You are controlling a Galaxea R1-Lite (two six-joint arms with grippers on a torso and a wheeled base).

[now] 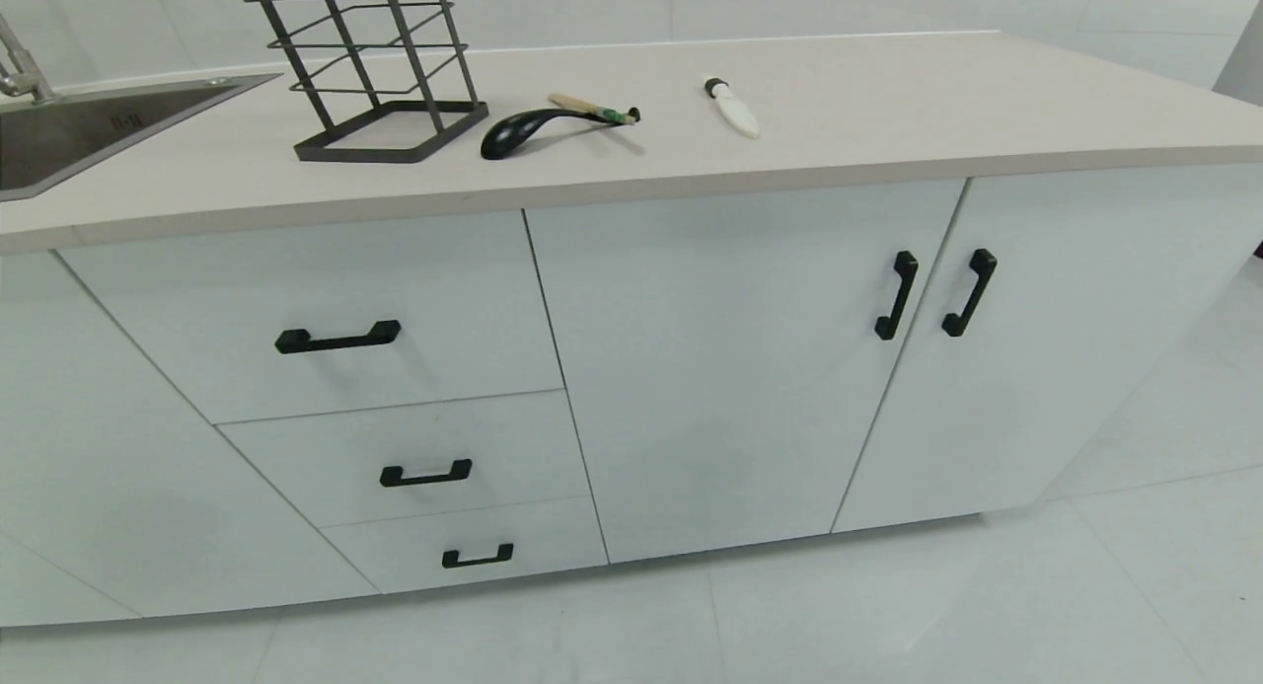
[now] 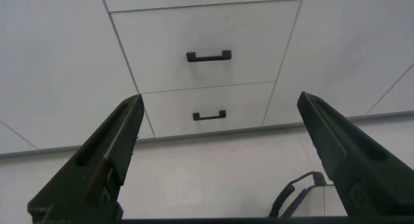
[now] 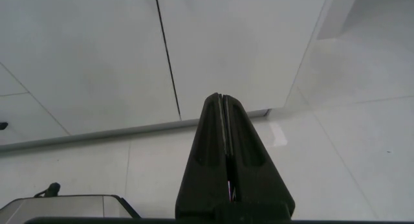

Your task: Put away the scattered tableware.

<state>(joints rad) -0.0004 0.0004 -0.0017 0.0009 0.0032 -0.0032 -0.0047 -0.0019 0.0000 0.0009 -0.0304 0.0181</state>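
On the beige countertop [image 1: 888,102] lie a black ladle-like spoon [image 1: 523,129], a wooden-handled utensil [image 1: 594,109] resting across its handle, and a white utensil with a black end [image 1: 733,107] further right. A black wire rack [image 1: 370,62] stands left of them. My left gripper [image 2: 220,107] is open, held above counter height and facing the lower drawers [image 2: 207,56]. My right gripper [image 3: 224,104] is shut with nothing in it, up above counter height in front of the cabinet doors [image 3: 168,56].
A steel sink [image 1: 89,131] is set into the counter at far left. Below the counter are three drawers [image 1: 335,339] with black handles and cabinet doors [image 1: 898,294] with vertical handles. Pale tiled floor [image 1: 888,605] spreads in front.
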